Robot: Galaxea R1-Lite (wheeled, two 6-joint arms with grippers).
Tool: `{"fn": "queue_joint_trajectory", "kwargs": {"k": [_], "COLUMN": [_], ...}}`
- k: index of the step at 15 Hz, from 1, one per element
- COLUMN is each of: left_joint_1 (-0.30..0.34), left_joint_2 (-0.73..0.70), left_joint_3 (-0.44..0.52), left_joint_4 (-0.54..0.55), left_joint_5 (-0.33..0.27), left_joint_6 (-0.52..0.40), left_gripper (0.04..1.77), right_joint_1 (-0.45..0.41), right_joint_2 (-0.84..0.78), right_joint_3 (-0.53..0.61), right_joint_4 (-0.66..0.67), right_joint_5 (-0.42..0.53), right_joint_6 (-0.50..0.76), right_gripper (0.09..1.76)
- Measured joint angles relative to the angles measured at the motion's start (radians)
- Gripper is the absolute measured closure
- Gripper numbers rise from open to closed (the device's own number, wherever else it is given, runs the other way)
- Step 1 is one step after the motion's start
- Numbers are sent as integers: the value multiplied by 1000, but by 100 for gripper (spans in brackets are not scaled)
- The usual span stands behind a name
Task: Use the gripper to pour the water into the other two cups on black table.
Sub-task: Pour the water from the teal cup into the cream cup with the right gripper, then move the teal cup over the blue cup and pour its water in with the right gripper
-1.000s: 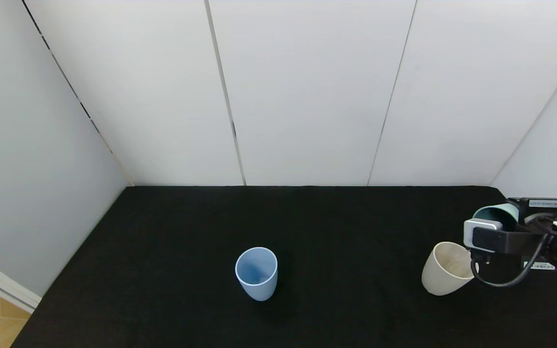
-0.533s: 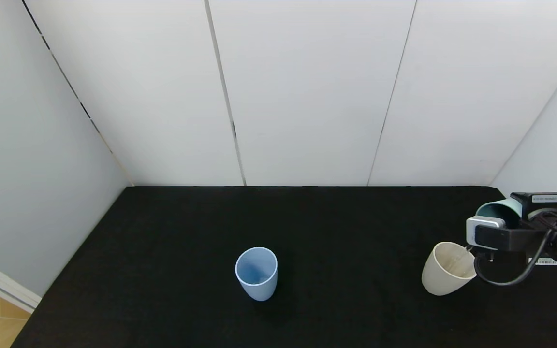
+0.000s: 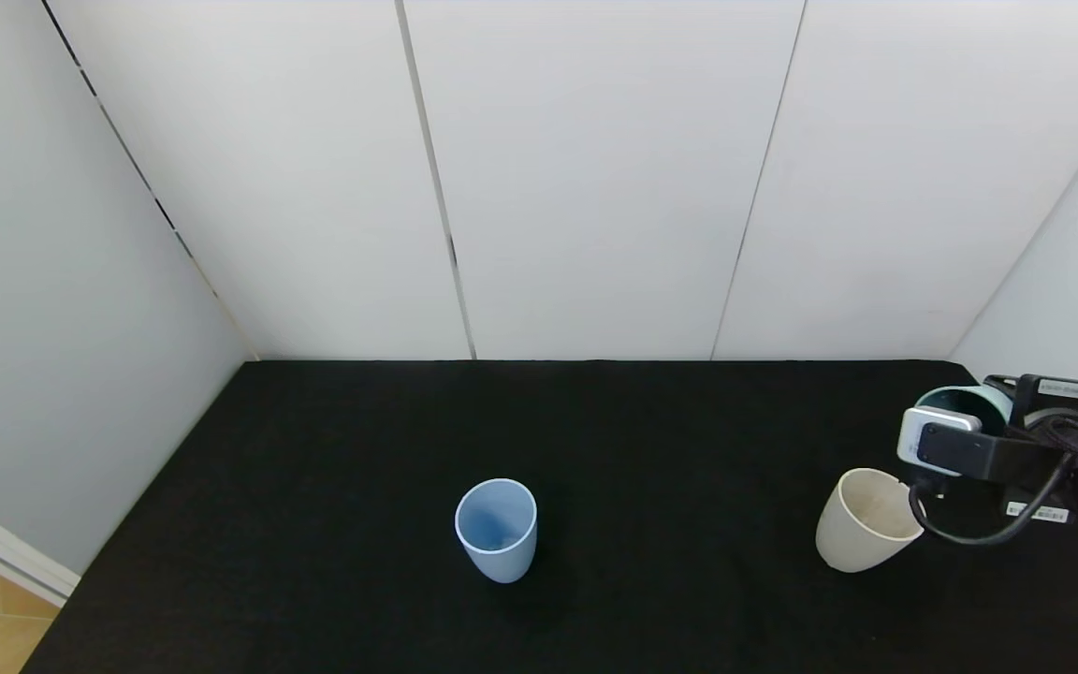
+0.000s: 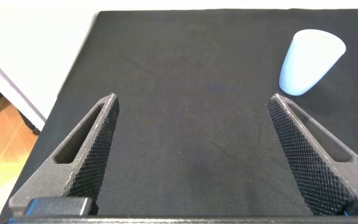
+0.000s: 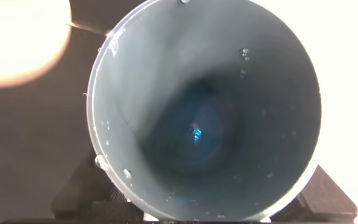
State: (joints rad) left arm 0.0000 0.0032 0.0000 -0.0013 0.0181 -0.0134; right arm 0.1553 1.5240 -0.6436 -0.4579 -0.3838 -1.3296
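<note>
Right now, tilted toward the cream-beige cup (image 3: 866, 520): a mint-green cup (image 3: 968, 406), clamped in the right gripper (image 3: 988, 440) just above and beyond that cup's rim. Droplets clinging to the teal inner wall (image 5: 166, 112); water (image 5: 196, 132) only a faint glint deep inside. Upright on the black table (image 3: 314, 524), well apart to the left of the beige cup: the light blue cup (image 3: 496, 529). Away from the blue cup, well above the cloth, the left gripper (image 4: 194, 140), fingers (image 4: 92, 143) spread wide, nothing between.

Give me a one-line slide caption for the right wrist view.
Looking into the mint-green cup with dark teal inside, droplets clinging to its wall, held over the black table beside the cream-beige cup.
</note>
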Motion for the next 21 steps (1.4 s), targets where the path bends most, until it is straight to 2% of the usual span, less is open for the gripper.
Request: {"fn": "queue_joint_trajectory", "kwargs": {"k": [2, 5, 7, 10, 13, 17, 21], "left_joint_1": [0, 0, 0, 0, 0, 0, 0], "left_joint_2": [0, 0, 0, 0, 0, 0, 0], "left_joint_3": [0, 0, 0, 0, 0, 0, 0], "left_joint_4": [0, 0, 0, 0, 0, 0, 0], "left_joint_5": [0, 0, 0, 0, 0, 0, 0], "left_joint_6": [0, 0, 0, 0, 0, 0, 0], "left_gripper": [9, 9, 9, 9, 9, 9, 9], "right_joint_1": [24, 53, 105, 224, 386, 559, 674], "right_joint_2": [-3, -20, -28, -26, 11, 160, 329], "right_joint_3": [0, -27, -71, -198, -379, -589, -711], "right_joint_4": [1, 1, 7, 172, 346, 390, 391], "right_joint_5": [39, 89, 92, 91, 79, 6, -62], "right_joint_6": [168, 316, 409, 565, 736, 825, 839], "right_gripper": [67, 67, 67, 67, 67, 67, 67]}}
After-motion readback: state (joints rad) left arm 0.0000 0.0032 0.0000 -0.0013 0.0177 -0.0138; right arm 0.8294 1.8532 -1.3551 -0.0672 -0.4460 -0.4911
